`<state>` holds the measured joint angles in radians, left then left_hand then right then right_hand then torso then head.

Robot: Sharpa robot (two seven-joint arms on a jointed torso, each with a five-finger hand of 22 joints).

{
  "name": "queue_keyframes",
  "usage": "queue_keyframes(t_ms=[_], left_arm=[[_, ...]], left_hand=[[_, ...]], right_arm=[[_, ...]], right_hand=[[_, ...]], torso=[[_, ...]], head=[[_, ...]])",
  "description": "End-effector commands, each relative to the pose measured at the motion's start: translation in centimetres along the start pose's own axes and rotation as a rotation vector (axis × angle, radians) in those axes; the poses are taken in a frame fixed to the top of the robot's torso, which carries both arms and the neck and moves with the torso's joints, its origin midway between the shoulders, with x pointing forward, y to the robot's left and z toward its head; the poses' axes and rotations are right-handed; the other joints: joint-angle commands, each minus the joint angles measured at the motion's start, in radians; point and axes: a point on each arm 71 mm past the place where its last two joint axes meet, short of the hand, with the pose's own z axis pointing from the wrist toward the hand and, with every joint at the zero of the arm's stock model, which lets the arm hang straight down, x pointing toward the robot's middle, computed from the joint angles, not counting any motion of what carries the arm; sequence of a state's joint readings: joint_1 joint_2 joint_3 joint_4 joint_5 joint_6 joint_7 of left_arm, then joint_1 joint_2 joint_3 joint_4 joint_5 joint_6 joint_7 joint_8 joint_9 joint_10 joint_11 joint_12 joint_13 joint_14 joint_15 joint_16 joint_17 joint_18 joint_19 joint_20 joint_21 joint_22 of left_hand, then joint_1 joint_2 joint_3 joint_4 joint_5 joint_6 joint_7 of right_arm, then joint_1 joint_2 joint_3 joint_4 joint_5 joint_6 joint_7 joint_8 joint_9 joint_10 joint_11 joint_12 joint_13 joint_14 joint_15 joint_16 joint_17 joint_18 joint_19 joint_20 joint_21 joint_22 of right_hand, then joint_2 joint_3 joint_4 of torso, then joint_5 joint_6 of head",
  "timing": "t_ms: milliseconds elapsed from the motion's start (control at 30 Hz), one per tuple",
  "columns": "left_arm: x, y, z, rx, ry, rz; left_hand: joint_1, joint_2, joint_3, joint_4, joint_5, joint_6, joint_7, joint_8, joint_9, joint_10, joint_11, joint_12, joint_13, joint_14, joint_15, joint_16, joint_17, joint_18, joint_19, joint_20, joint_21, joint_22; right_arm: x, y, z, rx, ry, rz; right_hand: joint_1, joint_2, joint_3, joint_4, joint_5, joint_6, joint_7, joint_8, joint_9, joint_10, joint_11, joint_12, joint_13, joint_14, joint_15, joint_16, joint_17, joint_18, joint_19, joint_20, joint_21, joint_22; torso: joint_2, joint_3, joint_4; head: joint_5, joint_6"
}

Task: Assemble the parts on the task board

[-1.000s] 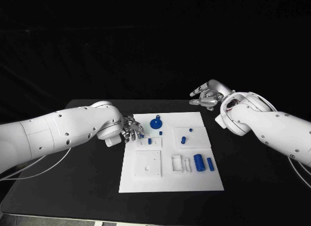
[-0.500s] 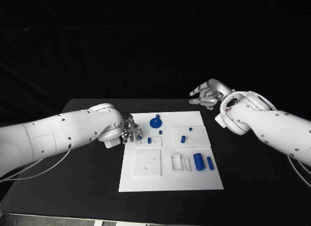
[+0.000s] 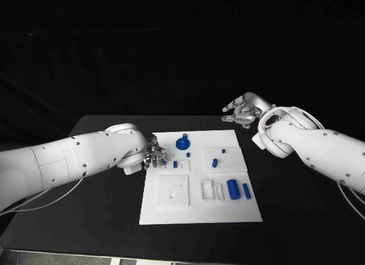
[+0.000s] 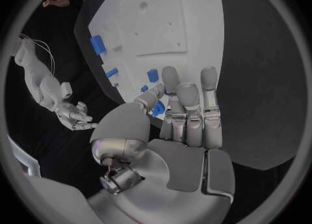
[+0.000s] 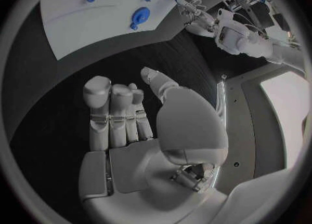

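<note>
The board [image 3: 200, 178] lies flat in the middle of the table [image 3: 86, 221], and every place below is given from it. Start at its left edge: your left hand [image 3: 156, 155] hangs there, over the far-left corner, the arm reaching in low across the table. In the left wrist view the fingers [image 4: 189, 104] lie straight and close together, pointing over the board's edge, and a small blue peg [image 4: 153, 75] sits just beyond their tips. Nothing lies in the palm, but you can read this hand as closed and most likely holding something. That peg [image 3: 175, 164] stands just inboard of the hand, with the round blue knob [image 3: 183, 144] a little farther along the far edge.

Move to the right half of the board: a short blue pin [image 3: 216, 163] lies there, and nearer you a thick blue cylinder [image 3: 232, 189] and a thin blue rod [image 3: 247, 191] lie side by side, their long axes running from the near edge toward the far edge.

Off the far-right corner, well apart from the board, your right hand [image 3: 243, 114] is raised above the table. Its fingers [image 5: 112, 112] are partly open with nothing between them.

Judging by this, the left hand is much nearer to the peg, which lies straight ahead of its fingertips.
</note>
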<state>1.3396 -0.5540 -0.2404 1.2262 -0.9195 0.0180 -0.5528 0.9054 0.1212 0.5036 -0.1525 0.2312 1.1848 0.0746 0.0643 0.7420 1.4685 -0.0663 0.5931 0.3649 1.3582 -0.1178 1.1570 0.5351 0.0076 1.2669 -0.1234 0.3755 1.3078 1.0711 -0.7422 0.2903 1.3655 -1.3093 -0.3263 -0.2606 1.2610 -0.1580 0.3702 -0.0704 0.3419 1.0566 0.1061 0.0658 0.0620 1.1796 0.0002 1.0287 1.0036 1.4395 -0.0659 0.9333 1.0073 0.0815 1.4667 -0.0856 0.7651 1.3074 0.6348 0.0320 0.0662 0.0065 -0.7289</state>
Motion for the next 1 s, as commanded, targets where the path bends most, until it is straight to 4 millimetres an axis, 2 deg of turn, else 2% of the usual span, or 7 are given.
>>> queue_keyframes(t_ms=[33, 1000], left_arm=[[0.04, -0.21, 0.04, 0.001, -0.015, 0.019], [1.02, -0.45, 0.29, -0.027, 0.050, 0.088]], left_hand=[[0.005, 0.005, 0.008, 0.001, 0.003, 0.163, -0.104, 0.003, 0.003, 0.045, -0.010, 0.010, 0.001, 0.009, -0.001, 0.002, 0.003, 0.012, 0.000, 0.000, 0.009, 0.020], [0.015, 0.002, 0.006, -0.001, 0.001, 0.161, -0.104, 0.003, 0.020, 0.045, -0.010, 0.034, 0.012, 0.012, -0.003, 0.018, 0.011, 0.012, -0.005, -0.003, 0.037, 0.020]], right_arm=[[0.10, 0.10, -0.01, -0.008, 0.010, -0.008], [0.20, 0.01, -0.07, -0.008, 0.010, -0.007]], right_hand=[[-0.011, -0.003, 0.007, 0.000, 0.005, 0.006, 0.001, -0.004, 0.000, -0.006, -0.003, -0.001, 0.001, 0.002, -0.008, -0.005, 0.000, 0.018, 0.055, -0.006, -0.002, 0.092], [-0.013, -0.003, 0.008, 0.000, 0.007, 0.007, 0.001, -0.004, 0.001, -0.006, -0.004, -0.001, 0.001, 0.002, -0.008, -0.006, 0.000, 0.019, 0.055, -0.006, -0.002, 0.091]], torso=[[0.000, 0.0003, -0.0002], [0.001, -0.0002, 0.0011]], head=[[0.000, 0.000], [-0.004, -0.003]])
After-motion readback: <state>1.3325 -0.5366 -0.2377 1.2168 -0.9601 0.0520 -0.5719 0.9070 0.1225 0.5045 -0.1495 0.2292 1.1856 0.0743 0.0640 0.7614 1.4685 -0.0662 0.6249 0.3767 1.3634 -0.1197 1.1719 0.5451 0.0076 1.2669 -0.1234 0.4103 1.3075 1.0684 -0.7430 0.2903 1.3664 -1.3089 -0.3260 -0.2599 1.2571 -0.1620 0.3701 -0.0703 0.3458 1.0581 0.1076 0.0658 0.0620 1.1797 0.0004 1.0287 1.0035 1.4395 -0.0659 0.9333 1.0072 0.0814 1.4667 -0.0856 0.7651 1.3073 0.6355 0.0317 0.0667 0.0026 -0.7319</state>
